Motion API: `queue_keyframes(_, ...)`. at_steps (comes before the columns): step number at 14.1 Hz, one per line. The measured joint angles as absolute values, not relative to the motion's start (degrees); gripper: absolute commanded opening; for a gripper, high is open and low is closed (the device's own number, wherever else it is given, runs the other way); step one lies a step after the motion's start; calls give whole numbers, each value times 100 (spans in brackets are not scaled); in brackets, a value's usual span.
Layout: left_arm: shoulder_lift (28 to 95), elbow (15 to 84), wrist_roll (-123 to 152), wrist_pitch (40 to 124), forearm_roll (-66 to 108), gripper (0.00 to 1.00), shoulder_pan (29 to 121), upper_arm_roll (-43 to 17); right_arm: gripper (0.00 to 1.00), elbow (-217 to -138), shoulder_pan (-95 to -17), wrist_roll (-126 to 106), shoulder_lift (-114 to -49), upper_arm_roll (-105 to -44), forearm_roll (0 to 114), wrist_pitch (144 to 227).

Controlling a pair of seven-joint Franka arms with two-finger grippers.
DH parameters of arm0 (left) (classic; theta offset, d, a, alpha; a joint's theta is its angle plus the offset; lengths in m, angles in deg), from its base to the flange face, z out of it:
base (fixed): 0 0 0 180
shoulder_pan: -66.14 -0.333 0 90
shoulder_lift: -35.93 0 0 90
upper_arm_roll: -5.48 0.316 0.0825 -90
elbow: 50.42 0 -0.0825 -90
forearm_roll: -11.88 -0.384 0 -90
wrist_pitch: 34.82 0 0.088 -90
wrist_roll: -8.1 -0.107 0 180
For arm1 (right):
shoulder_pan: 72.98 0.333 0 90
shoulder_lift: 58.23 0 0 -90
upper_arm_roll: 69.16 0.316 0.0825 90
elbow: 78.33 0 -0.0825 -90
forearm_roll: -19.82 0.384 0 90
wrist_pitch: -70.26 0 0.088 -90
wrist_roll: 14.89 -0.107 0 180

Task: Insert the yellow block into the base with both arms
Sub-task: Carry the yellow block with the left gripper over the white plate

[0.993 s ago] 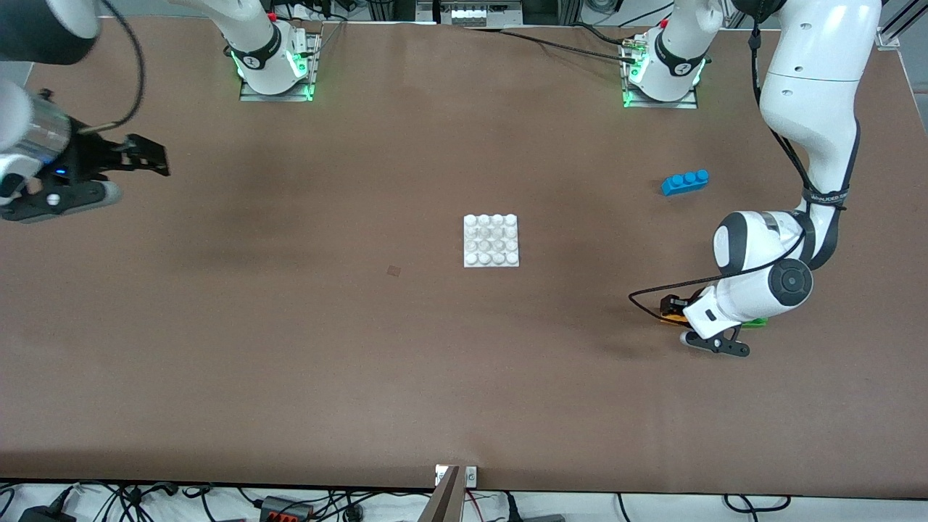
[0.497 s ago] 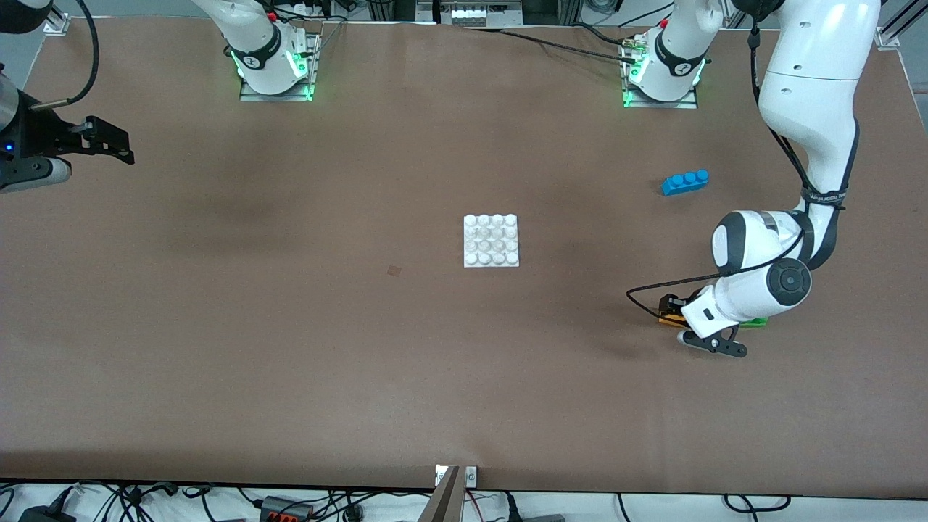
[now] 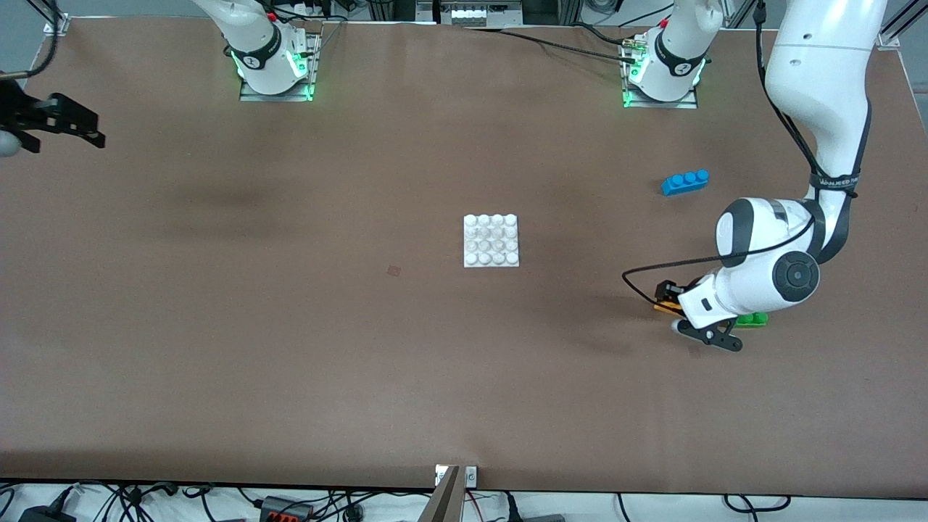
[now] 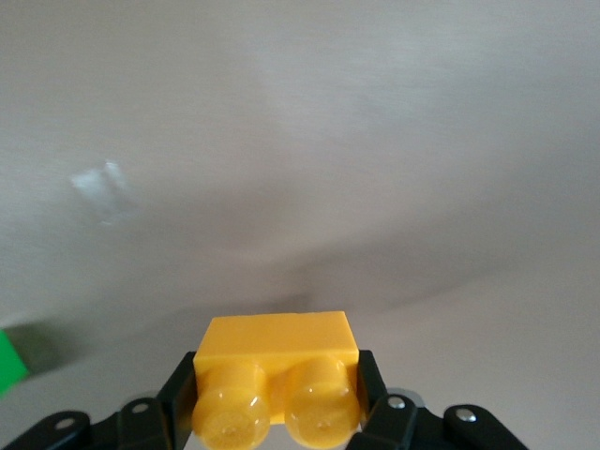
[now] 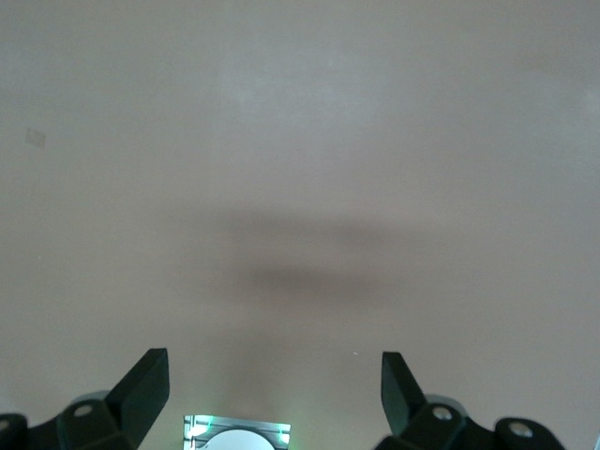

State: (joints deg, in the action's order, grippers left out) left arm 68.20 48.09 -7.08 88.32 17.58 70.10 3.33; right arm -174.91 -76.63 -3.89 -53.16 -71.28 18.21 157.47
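The yellow block (image 4: 276, 375) sits between my left gripper's black fingers, which are shut on its two ends. In the front view only a sliver of the yellow block (image 3: 664, 308) shows under the left gripper (image 3: 670, 304), low over the table toward the left arm's end. The white base (image 3: 491, 240) lies flat at the table's middle, apart from both grippers. My right gripper (image 3: 69, 123) is open and empty, high over the right arm's end of the table; its fingers (image 5: 145, 382) stand wide apart in the right wrist view.
A green brick (image 3: 754, 319) lies right beside the left gripper, mostly hidden by the arm; its corner shows in the left wrist view (image 4: 9, 361). A blue three-stud brick (image 3: 685, 181) lies farther from the front camera. The right arm's base (image 5: 236, 435) shows below its gripper.
The right gripper has swung outward toward the table's edge at the right arm's end. The left gripper with the yellow block has lifted slightly and shifted a little away from the front camera.
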Motion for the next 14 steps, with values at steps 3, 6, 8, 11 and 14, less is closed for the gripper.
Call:
queue_keyframes(3, 6548, 4808, -56, 8357, 1760, 54, 7096, -41, 100, -17203, -7552, -510, -5583, -7322, 2162, 15730)
queue_keyframes(6, 6512, 4811, 729, 8307, 1760, 54, 7152, -527, 100, -17131, -7365, -1118, -5687, -7393, 2233, 15730)
queue_keyframes(8, 6512, 4815, 1204, 8307, 1760, 54, 7215, -777, 100, -17129, -7320, -1197, -5691, -7403, 2233, 15714)
queue_keyframes(11, 6511, 4817, 1750, 8308, 1760, 54, 7300, -1044, 100, -17129, -7311, -1197, -5719, -7445, 2233, 15709)
queue_keyframes(14, 6516, 4823, 2285, 8386, 1760, 54, 7439, -1199, 100, -17129, -7297, -1197, -5738, -7458, 2233, 15710)
